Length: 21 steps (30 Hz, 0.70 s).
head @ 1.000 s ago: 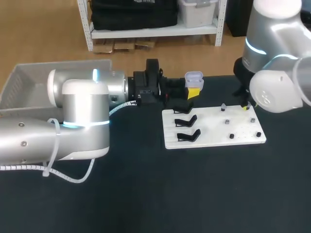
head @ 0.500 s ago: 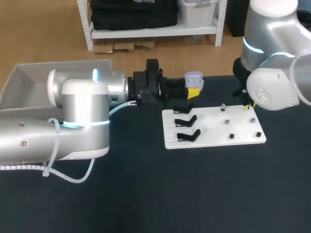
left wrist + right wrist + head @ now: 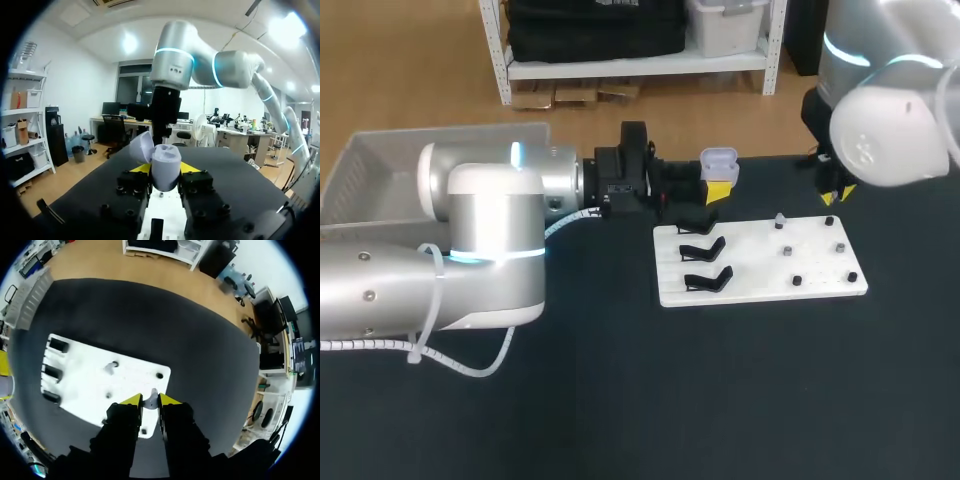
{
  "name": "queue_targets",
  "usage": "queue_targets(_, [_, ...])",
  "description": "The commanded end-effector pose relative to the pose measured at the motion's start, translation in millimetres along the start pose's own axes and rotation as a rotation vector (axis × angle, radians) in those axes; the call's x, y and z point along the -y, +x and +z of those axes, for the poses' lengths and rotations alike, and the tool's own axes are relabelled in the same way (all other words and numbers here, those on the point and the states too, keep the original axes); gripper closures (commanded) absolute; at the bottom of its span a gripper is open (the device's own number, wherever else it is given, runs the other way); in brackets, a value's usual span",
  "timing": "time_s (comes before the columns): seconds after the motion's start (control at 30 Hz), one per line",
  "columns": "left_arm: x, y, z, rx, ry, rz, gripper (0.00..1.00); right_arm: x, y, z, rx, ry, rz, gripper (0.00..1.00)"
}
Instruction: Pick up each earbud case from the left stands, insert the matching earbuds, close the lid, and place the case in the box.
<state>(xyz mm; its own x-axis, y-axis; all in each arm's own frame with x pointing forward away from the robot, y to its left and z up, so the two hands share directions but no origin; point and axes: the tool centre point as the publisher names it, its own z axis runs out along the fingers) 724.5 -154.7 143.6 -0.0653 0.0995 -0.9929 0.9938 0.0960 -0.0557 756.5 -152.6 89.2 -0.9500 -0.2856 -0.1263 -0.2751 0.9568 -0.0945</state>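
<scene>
At the far left of the black desk [image 3: 620, 400] stands a pale grey box [image 3: 360, 165] with ribbed walls. My left arm crosses in front of it, so most of its inside is hidden and I cannot tell what lies in it. That arm reaches right along the far side of the desk, and the left claw [image 3: 718, 188] is clenched on the earbud case [image 3: 719, 160], 1 yellow-tipped finger on each side. The case is a small, rounded shell in pale lavender. Its lid stands open and tips back to one side, and in the left wrist view its smooth body sits upright between the fingers. It is held in the air, just above the far left corner of a white board [image 3: 760, 268] lying flat on the desk. On the left part of the board are 3 black stands [image 3: 703, 249] in a row from far to near, none of them with a case on it. The right part carries 6 small grey or dark spots in 2 rows of 3, too small to tell apart as earbuds or pegs. Right of these, the right claw [image 3: 833, 197] hangs over the board's far right corner. In the right wrist view its yellow tips are nearly together and pinch a small pale earbud [image 3: 149, 399] between them, above the board's edge.
</scene>
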Motion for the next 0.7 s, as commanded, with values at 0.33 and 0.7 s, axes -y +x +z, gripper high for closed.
queue_targets(0.33, [1.0,1.7,-0.3,0.008,-0.004,0.004,1.00,-41.1,27.7,-91.4,0.029,-0.066,0.051,1.00])
queue_targets(0.7, [1.0,1.7,-0.3,0.008,-0.004,0.004,1.00,-80.5,42.3,-157.4,0.049,-0.052,0.096,1.00])
